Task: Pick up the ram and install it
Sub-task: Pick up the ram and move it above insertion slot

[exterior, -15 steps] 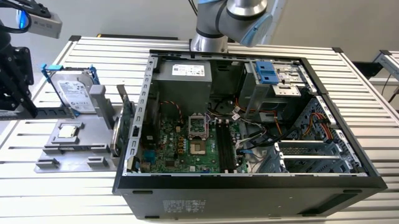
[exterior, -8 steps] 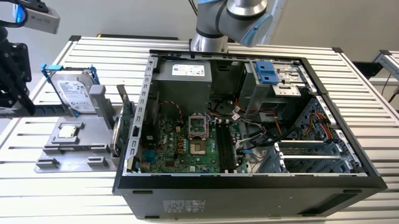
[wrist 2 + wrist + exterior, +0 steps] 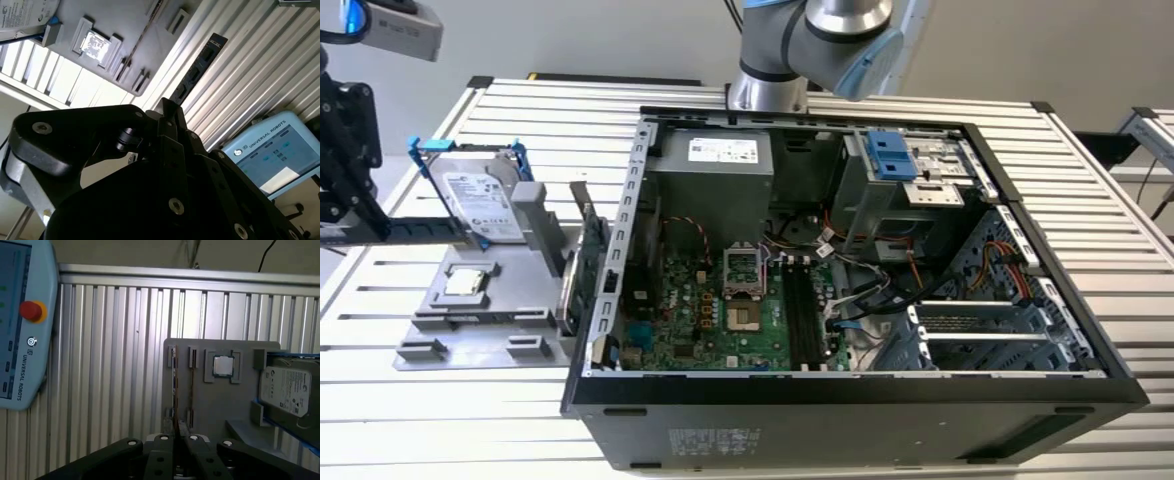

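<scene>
Pinching the ram (image 3: 173, 390) near its middle, gripper (image 3: 175, 439) clamped onto it. Holding it over gray fixture (image 3: 220, 405), near hard drive (image 3: 290, 390). Judging pick done, install pending: empty-looking memory slots (image 3: 803, 320) in open case (image 3: 854, 400), well apart.

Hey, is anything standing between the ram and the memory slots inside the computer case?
The gripper holds the ram outside the computer case. In the exterior view, the upright green card and the case's side wall stand between it and the memory slots. The slots look empty.
</scene>
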`<state>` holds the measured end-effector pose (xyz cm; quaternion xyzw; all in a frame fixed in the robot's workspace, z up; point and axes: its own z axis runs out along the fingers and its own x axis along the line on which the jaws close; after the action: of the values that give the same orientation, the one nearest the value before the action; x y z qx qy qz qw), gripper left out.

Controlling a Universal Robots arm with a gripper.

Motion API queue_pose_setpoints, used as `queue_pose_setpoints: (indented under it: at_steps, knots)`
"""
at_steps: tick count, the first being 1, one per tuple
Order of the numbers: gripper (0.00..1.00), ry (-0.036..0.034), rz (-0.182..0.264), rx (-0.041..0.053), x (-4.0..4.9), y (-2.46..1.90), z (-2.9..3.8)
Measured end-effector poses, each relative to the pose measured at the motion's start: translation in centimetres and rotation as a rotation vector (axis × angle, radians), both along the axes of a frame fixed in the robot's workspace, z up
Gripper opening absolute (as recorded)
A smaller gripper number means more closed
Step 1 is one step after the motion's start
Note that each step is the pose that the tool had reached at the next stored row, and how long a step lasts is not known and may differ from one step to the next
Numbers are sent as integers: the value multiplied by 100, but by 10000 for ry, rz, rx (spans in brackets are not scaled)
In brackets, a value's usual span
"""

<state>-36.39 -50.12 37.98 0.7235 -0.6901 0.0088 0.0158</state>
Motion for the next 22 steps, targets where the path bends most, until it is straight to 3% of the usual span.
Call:
queue_pose_setpoints:
  at_steps: [6, 12, 22]
  knots:
    - [0, -2, 0, -3, 0, 0, 49]
    - [0, 1, -2, -10, 8, 5, 51]
    - [0, -1, 0, -8, 98, 23, 49]
